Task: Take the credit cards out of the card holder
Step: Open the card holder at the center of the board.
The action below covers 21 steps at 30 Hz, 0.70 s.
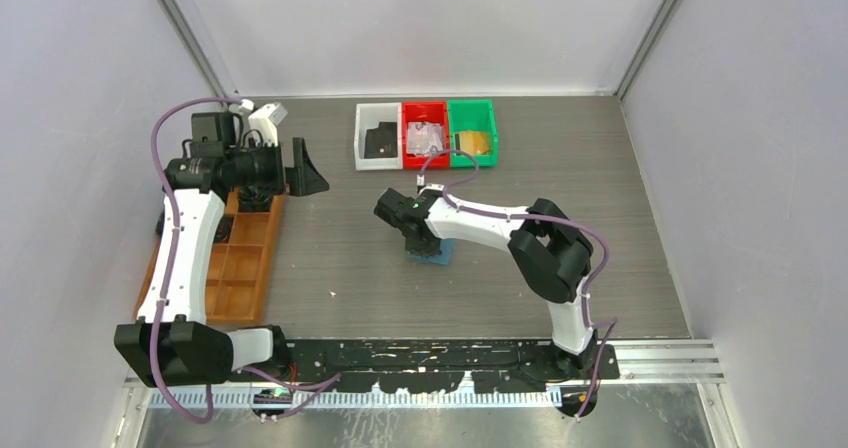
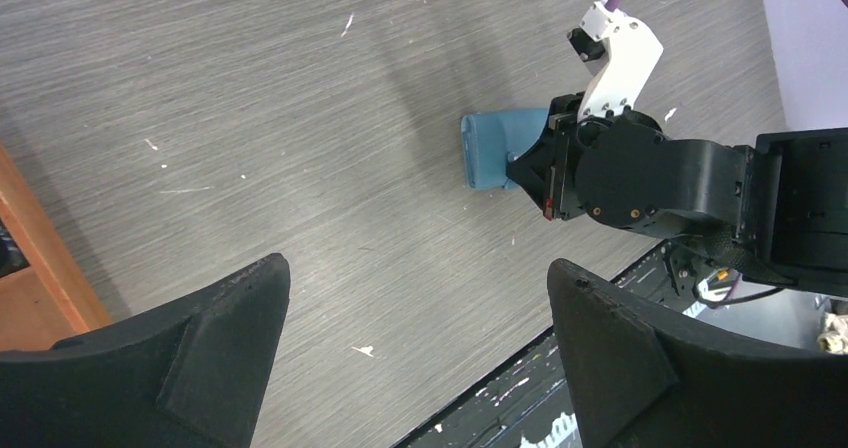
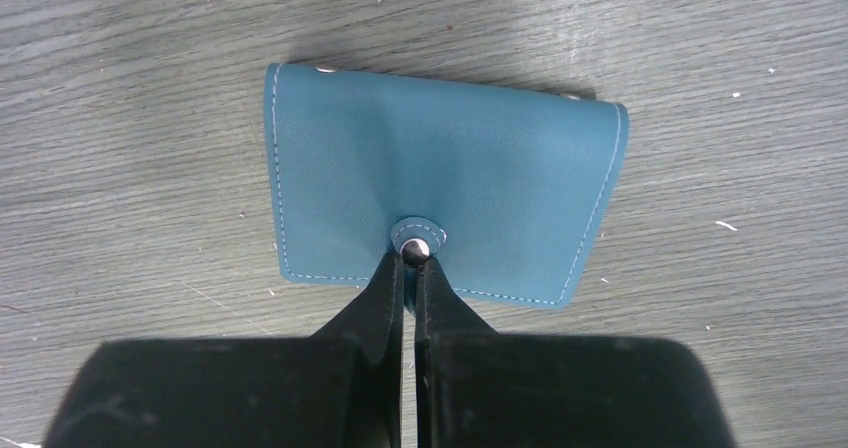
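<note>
The blue card holder [image 3: 440, 168] lies folded shut on the table, its tab snapped by a silver button. My right gripper [image 3: 409, 258] is shut on that tab, with the fingertips pinched just below the button. From above, the right gripper [image 1: 418, 248] covers most of the card holder [image 1: 438, 257]. The left wrist view shows the card holder [image 2: 492, 148] with the right arm over its near end. No credit cards show at the holder. My left gripper [image 2: 415, 268] hangs open and holds nothing, high over the table's left side [image 1: 305, 168].
Three small bins stand at the back: a white bin [image 1: 361, 153] with a black card, a red bin [image 1: 407, 118] with a silvery card, and a green bin [image 1: 470, 112] with a gold card. An orange-brown compartment tray [image 1: 245, 268] lies along the left under the left arm.
</note>
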Motion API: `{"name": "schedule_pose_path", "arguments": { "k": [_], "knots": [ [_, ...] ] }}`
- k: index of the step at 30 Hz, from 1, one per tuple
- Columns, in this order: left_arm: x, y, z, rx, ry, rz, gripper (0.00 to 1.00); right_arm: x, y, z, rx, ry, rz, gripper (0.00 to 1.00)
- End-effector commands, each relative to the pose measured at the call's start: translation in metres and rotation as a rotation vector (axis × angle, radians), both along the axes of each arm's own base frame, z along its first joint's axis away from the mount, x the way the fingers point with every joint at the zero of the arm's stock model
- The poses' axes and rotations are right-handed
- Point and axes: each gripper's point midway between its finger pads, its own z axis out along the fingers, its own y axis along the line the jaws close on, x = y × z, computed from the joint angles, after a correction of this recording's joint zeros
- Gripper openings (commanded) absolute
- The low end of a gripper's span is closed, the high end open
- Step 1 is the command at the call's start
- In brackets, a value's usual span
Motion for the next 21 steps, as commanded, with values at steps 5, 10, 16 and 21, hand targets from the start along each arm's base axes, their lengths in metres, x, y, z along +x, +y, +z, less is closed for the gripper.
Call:
{"name": "schedule_pose_path", "arguments": {
  "k": [5,10,16,21],
  "knots": [
    [-0.005,-0.016,-0.007,-0.097,0.019,-0.029,1.0,0.017,0.025,0.059,0.214,-0.197,0.135,0.01],
    [-0.011,-0.024,-0.019,-0.122,0.057,-0.043,1.0,0.019,0.05,0.119,0.366,-0.292,0.296,0.01],
    [-0.022,-0.038,-0.015,-0.16,0.018,-0.141,0.97,0.012,0.076,0.191,0.5,-0.344,0.475,0.01],
    [-0.048,-0.055,-0.001,-0.179,-0.142,-0.37,0.92,0.008,0.085,0.234,0.551,-0.363,0.573,0.0]
  ]
}}
